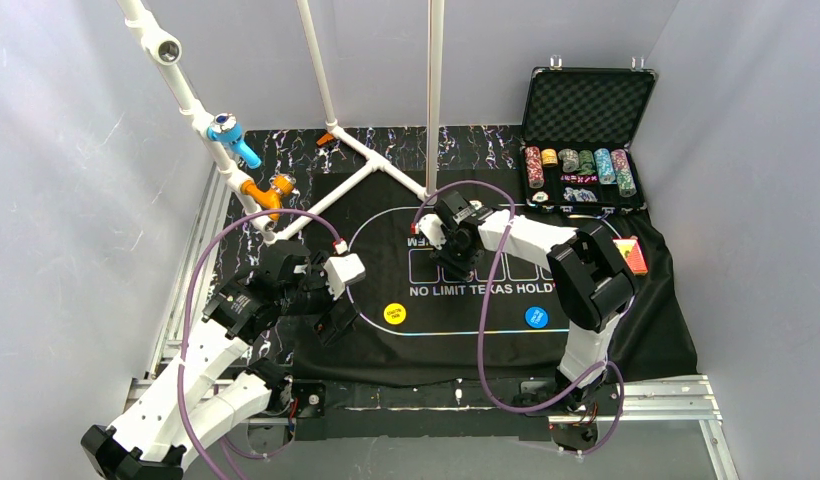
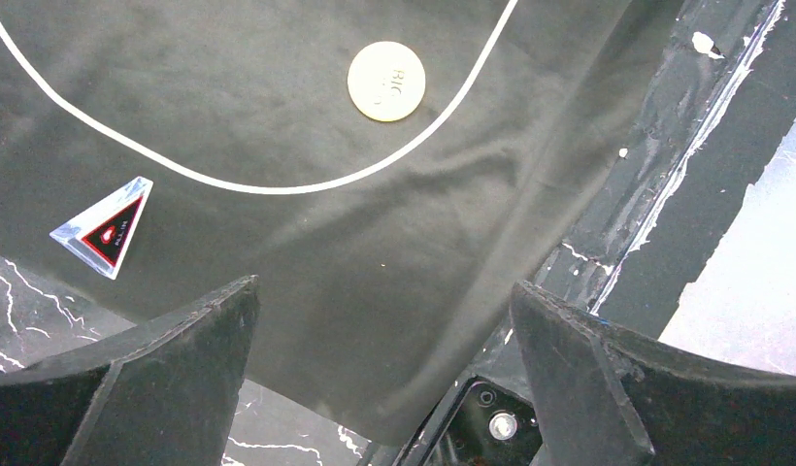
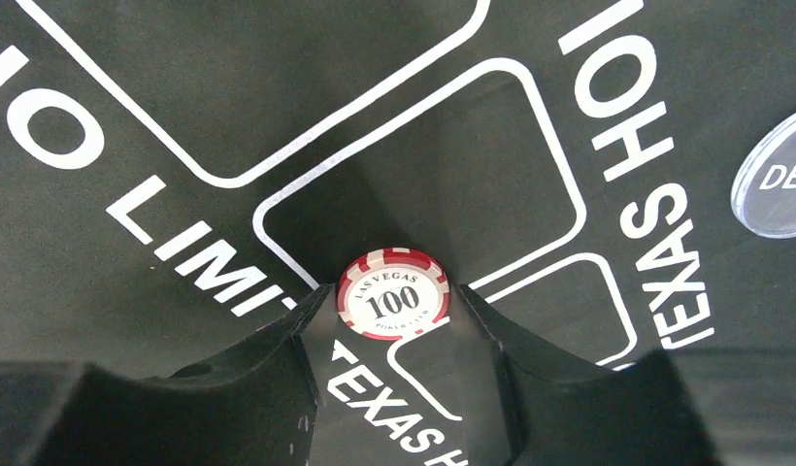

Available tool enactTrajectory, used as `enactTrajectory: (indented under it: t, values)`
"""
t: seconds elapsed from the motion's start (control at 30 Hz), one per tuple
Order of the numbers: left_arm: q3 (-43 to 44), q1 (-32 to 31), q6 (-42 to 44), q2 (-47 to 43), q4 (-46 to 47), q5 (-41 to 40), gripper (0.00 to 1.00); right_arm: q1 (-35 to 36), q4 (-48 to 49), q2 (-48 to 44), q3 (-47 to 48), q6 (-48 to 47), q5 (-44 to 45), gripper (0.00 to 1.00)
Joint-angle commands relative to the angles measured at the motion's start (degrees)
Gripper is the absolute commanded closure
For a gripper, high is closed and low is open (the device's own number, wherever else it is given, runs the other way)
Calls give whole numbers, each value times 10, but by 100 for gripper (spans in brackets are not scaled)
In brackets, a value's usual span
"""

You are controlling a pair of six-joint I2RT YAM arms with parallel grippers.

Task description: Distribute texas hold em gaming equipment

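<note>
The left gripper (image 2: 382, 291) hangs well above the near-left edge of the black mat (image 1: 386, 345), jaws spread wide and empty, with the yellow button disc (image 1: 395, 314) just ahead. The right gripper (image 3: 392, 289) points down at mid-mat, its fingertips close against both sides of a red-and-white 100 chip (image 3: 392, 303); whether they pinch it I cannot tell. Pale walls (image 1: 76, 150) close in around.

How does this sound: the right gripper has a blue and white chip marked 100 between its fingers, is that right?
Not quite. The chip between the fingers of the right gripper is red and white, not blue and white, as the right wrist view shows. It is marked 100, as you said.
</note>
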Motion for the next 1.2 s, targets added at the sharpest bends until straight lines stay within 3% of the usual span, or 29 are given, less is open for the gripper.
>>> enactTrajectory:
  t: [0.0, 0.13, 0.43, 0.8, 1.17]
  values:
    - [-5, 3, 4, -7, -4, 0, 1, 2, -8, -15, 14, 1, -2, 50]
    - [-6, 3, 4, -6, -4, -1, 1, 1, -24, -39, 20, 1, -2, 57]
    - [-3, 3, 4, -4, -6, -1, 1, -20, -88, -118, 23, -16, -20, 59]
    - [-5, 3, 4, -2, -3, 2, 1, -28, -135, -252, -151, -97, -34, 59]
    - [-4, 3, 4, 0, -3, 1, 1, -27, -171, -257, -203, -181, -34, 60]
